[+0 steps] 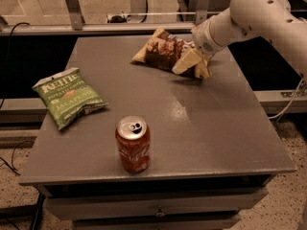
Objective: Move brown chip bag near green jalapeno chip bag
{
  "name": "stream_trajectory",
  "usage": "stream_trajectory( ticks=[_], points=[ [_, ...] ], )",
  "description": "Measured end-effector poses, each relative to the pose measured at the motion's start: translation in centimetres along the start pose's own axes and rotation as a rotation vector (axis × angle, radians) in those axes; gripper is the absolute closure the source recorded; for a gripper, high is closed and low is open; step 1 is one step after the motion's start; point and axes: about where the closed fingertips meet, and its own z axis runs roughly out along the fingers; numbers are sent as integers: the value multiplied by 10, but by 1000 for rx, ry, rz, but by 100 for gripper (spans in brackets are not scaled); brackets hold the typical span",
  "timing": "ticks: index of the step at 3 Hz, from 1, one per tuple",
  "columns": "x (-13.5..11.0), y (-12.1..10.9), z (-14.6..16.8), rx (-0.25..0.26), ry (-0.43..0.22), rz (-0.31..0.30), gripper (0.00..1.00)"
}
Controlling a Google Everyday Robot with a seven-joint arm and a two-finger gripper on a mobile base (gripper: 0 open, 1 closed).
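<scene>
The brown chip bag (160, 51) lies at the far middle of the grey table (211, 128), its tan end pointing left. My gripper (193, 65) comes in from the upper right on a white arm and is down on the bag's right end. It is open, with one cream finger (184, 60) in front of the bag and the other behind it, and the bag's end lies between them. The green jalapeno chip bag (68, 97) lies flat near the table's left edge, well apart from the brown bag.
A red soda can (133, 144) stands upright near the table's front edge, between the two bags and closer to me. A metal rail and posts (72, 8) run behind the table. Cables lie on the floor at the left.
</scene>
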Motion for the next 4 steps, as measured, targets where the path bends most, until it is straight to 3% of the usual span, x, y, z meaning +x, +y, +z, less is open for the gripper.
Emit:
stream_trajectory(
  ticks=[2, 3, 4],
  points=[
    [-19, -1, -12, -14, -102, -9, 62],
    [-34, -2, -26, 3, -159, -33, 85],
    [-56, -5, -37, 14, -224, -61, 100]
  ],
)
